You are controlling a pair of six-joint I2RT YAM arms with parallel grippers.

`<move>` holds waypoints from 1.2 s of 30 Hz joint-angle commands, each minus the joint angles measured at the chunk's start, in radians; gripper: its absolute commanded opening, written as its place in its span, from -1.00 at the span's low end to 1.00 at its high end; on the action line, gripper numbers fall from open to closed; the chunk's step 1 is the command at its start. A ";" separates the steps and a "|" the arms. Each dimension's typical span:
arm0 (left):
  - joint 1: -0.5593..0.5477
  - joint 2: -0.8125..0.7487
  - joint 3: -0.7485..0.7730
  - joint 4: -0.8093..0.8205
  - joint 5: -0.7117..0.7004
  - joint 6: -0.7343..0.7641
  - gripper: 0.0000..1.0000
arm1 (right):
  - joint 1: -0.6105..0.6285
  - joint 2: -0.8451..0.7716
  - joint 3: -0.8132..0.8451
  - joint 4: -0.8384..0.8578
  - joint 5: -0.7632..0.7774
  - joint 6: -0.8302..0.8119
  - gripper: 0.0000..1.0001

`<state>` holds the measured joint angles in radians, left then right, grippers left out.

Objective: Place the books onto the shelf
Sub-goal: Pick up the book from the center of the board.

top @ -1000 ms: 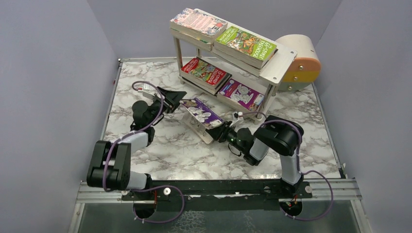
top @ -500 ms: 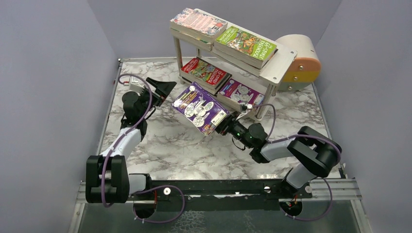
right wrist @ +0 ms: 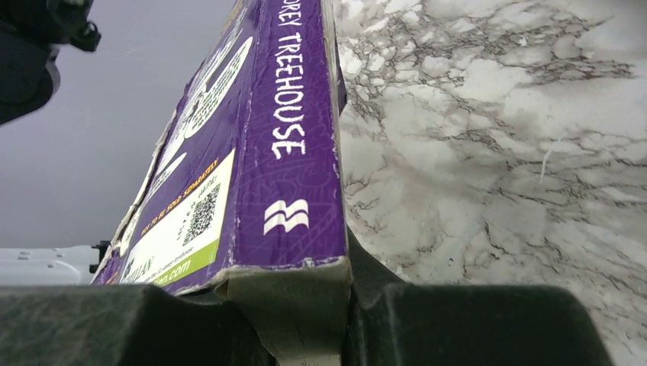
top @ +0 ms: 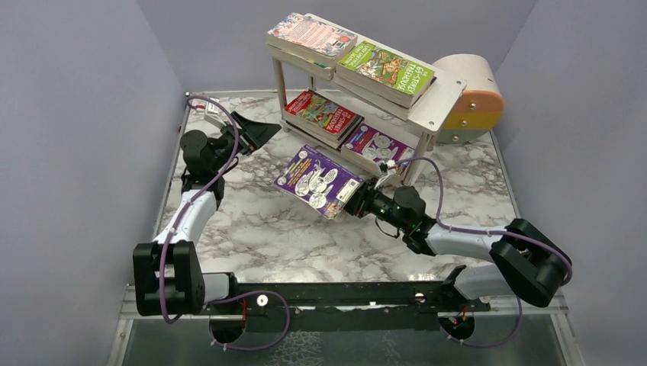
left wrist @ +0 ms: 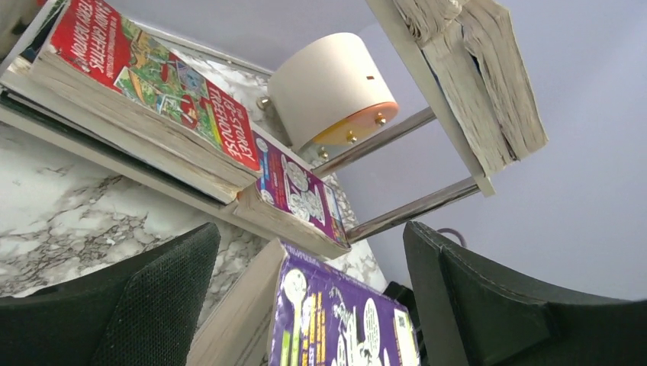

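Books (top: 385, 69) lie flat on both tiers of the shelf (top: 440, 97) at the upper middle of the overhead view, two stacks above and two below. One purple book (top: 318, 181) hangs tilted over the bench (top: 252, 229) at mid-frame, just short of the lower tier. The right hand (top: 352, 202) pinches it by its lower right corner. The left hand (top: 255, 136) hovers at upper left, spread wide and empty.

From the left wrist, the wide fingers frame the lower tier, where a red book (left wrist: 145, 84) and another purple one sit side by side. The carried cover shows at bottom centre, and a round box (left wrist: 328, 88) stands behind.

From the right wrist, the spine rises out of the clamped jaws, with bare marble at right.

The step looks like delivering this book. A corner grip may let it pivot, so it should probably be levelled first, then slid slowly onto a stack. The gap under the upper board looks low, and the metal legs flank the entry. Open bench lies toward the bottom and left of the overhead view.
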<state>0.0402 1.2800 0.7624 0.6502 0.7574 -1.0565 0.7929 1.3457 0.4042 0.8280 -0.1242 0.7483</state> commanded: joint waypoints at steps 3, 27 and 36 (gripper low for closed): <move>0.014 -0.115 -0.115 0.020 -0.035 0.016 0.48 | -0.051 -0.101 0.034 -0.047 -0.035 0.148 -0.98; 0.036 -0.200 -0.574 0.526 -0.155 -0.377 0.97 | -0.054 -0.052 0.121 0.036 0.034 0.368 -0.98; 0.018 -0.202 -0.598 0.543 -0.155 -0.375 0.93 | -0.054 0.055 0.172 0.139 -0.019 0.448 -0.99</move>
<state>0.0696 1.0771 0.1547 1.1213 0.6189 -1.4246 0.7380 1.3682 0.5251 0.7887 -0.1207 1.1320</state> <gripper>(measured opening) 0.970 0.220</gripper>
